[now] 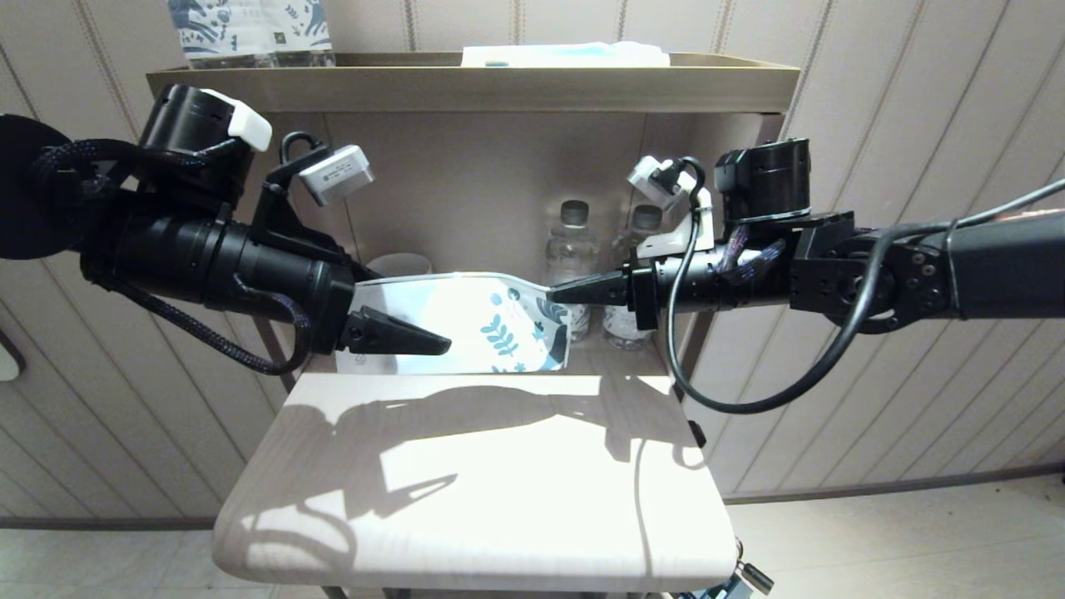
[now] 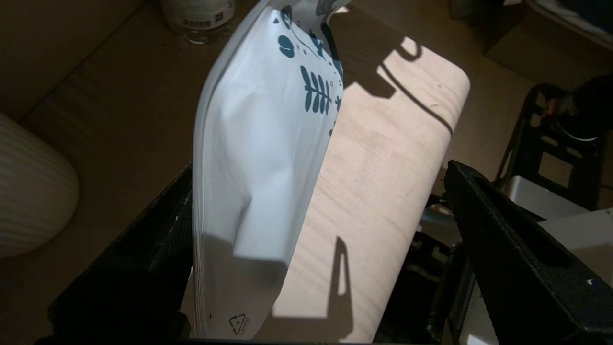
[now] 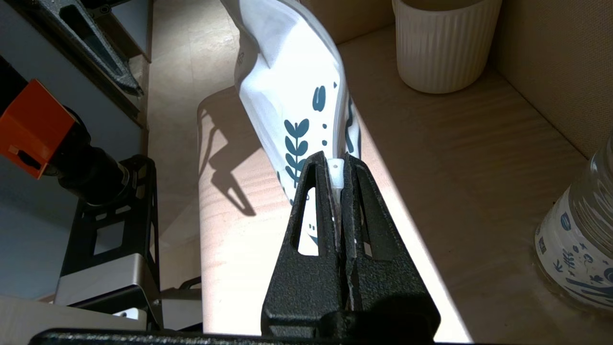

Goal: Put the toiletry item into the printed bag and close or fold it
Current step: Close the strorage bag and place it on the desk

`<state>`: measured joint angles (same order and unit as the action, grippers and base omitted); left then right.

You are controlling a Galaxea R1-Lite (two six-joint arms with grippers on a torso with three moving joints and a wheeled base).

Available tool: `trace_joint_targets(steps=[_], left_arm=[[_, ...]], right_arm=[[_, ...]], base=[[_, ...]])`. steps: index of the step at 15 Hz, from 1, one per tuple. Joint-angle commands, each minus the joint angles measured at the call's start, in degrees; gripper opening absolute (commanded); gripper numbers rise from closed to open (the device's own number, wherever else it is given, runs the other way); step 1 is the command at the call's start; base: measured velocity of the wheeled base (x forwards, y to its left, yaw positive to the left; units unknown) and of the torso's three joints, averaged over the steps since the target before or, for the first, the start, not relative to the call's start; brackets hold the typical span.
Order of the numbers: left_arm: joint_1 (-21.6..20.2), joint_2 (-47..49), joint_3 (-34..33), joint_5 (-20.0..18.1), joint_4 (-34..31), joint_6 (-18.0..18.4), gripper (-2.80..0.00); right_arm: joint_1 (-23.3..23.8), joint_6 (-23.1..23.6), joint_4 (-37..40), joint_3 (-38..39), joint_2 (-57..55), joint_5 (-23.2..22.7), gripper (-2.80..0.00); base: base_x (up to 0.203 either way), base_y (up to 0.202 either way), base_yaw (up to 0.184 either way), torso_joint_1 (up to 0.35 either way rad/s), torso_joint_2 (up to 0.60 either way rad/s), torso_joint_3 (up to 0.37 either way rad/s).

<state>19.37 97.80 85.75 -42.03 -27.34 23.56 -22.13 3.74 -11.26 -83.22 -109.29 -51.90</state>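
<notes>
The printed bag [image 1: 466, 320], white with blue leaf print, hangs in the air above the pale table, stretched between both grippers. My right gripper [image 1: 557, 291] is shut on the white zip slider [image 3: 336, 173] at the bag's right top corner [image 3: 292, 86]. My left gripper [image 1: 408, 312] is open at the bag's left end; in the left wrist view the bag [image 2: 258, 167] lies against one finger [image 2: 153, 258] and the other finger [image 2: 503, 239] stands far from it. The toothbrush is out of sight.
The pale wooden table [image 1: 474, 499] lies below the bag. Behind it on the shelf stand a ribbed white cup [image 3: 445, 43] and two water bottles [image 1: 574, 241]. Blue-and-white printed packs [image 1: 250, 29] stand on the top shelf.
</notes>
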Motion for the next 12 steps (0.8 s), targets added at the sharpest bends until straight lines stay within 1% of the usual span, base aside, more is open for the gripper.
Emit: trace_joint_targets(steps=[1,2,6,7,9,11,12], left_arm=[[-0.2,-0.55,0.07,0.92,-0.17,0.17,0.0],[-0.15,-0.68,-0.12,1.99,-0.17,0.25,0.0],[-0.12,-1.46,-0.32,2.3,-0.17,0.25,0.0],[-0.12,-1.71,-0.42,2.3,-0.25,0.25,0.0],[-0.12,-2.57,-0.67,2.3,-0.53,0.25,0.0],[-0.12,-3.86,-0.94,2.42,-0.9,0.11,0.0],[-0.12,-4.96,-1.35,2.49,-1.18,0.09,0.0]], right_arm=[[0.06,0.02,-0.01,-0.34,-0.58,-0.31,-2.8],[0.07,-0.01,0.29,-0.68,-0.66,-0.22,-2.8],[-0.02,0.08,0.44,-0.72,-0.88,0.71,-2.8],[-0.02,0.19,0.35,-0.64,-1.03,1.29,0.0],[-0.28,0.0,0.92,-1.49,-1.16,3.0,0.0],[-0.87,0.86,0.64,-0.64,-1.19,5.52,0.0],[-0.89,0.75,0.87,-1.42,-1.52,5.73,0.0]], base=[[0.0,0.0,0.0,0.0,0.0,0.0],[0.0,0.0,0.0,0.0,0.0,0.0],[0.0,0.0,0.0,0.0,0.0,0.0],[0.0,0.0,0.0,0.0,0.0,0.0],[0.0,0.0,0.0,0.0,0.0,0.0],[0.0,0.0,0.0,0.0,0.0,0.0],[0.0,0.0,0.0,0.0,0.0,0.0]])
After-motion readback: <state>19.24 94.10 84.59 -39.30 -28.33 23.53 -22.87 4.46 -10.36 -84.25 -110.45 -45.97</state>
